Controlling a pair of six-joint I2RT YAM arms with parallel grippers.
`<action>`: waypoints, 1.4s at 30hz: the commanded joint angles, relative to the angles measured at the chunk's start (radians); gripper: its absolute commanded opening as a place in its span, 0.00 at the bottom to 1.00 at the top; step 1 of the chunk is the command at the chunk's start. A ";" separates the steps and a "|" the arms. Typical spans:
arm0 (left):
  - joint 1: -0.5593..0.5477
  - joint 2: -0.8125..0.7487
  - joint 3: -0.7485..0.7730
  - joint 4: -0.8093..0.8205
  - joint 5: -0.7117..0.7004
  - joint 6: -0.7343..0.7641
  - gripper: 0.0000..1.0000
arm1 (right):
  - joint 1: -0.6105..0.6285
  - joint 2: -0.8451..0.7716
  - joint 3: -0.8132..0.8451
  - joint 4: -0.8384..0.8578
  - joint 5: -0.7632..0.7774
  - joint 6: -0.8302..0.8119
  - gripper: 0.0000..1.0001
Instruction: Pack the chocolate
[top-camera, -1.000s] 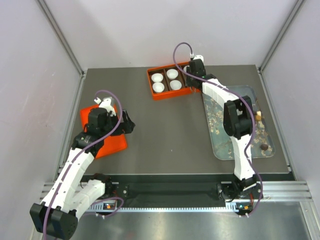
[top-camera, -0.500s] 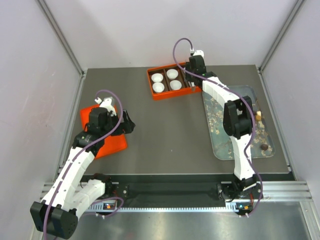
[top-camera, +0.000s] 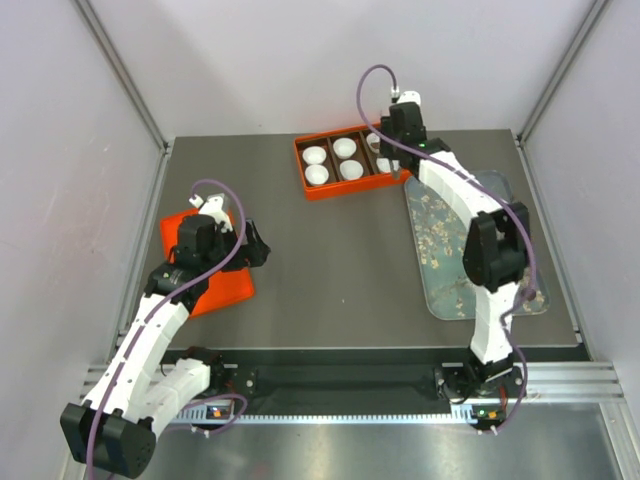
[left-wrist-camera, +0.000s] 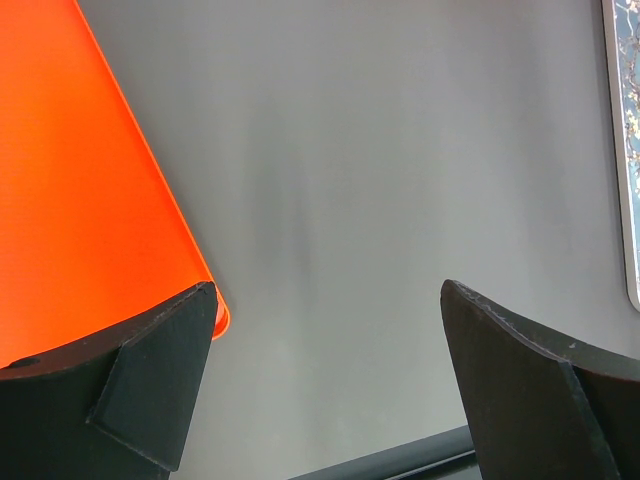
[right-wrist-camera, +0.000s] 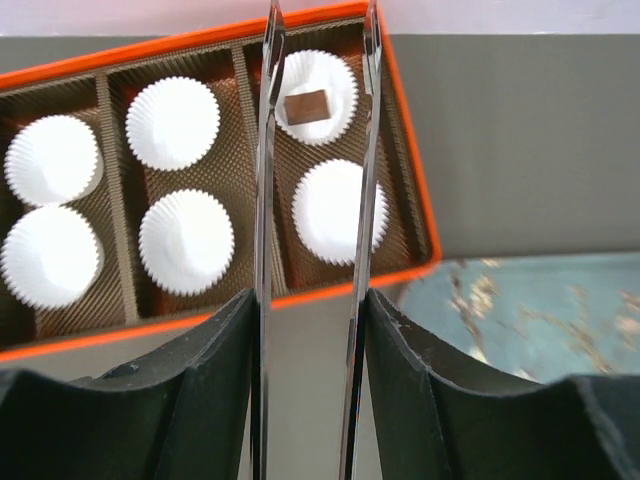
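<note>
1. The right gripper holds two thin metal tongs spread slightly apart, pinching nothing.
2. Between their tips, one chocolate sits in a white paper cup in the orange box.
3. The left gripper hangs spread wide over the table, beside an orange lid.
4. A patterned tray lies near the box.

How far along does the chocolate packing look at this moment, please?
One chocolate already sits in a white paper cup in the orange box. The right gripper hangs above that cup, jaws apart and holding metal tongs that pinch nothing. The other five cups look empty, and at least one lump remains on the grey-blue tray. The left gripper is open, away from the box.
</note>
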 joint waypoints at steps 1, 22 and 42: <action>-0.003 -0.020 -0.003 0.020 0.005 0.007 0.98 | -0.001 -0.237 -0.055 -0.048 0.049 0.021 0.45; -0.005 -0.046 -0.009 0.036 0.064 0.009 0.98 | -0.301 -0.839 -0.744 -0.406 0.032 0.195 0.44; -0.011 -0.052 -0.009 0.033 0.060 0.010 0.98 | -0.524 -0.764 -0.765 -0.368 0.066 0.170 0.44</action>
